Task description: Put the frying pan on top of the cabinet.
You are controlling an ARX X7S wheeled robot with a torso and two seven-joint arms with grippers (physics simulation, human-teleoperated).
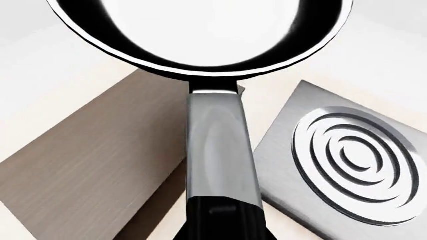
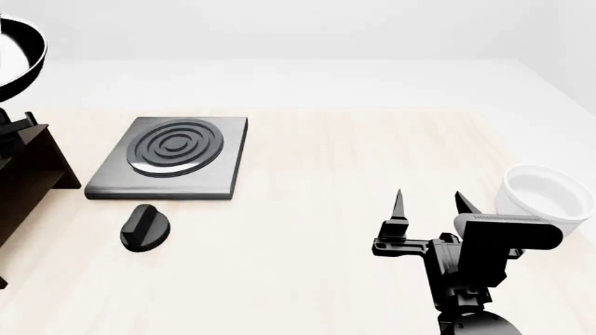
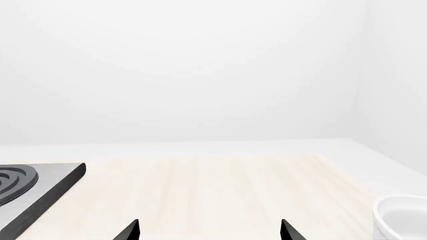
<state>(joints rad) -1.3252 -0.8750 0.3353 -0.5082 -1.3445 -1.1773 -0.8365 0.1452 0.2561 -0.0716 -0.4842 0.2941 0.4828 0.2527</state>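
Holding the frying pan [image 1: 207, 35] by its handle, the left gripper is in view, its jaws closed on it. Pan's up in the air over the cabinet [image 1: 93, 165], beside the hob [image 1: 347, 155]. Right gripper [image 2: 430, 204] hangs spread wide above the worktop [image 2: 326, 209], near the white bowl [image 2: 549, 199].

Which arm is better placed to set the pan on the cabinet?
Left. It carries the frying pan by its handle above the cabinet; the right gripper hangs open and empty near the white bowl.
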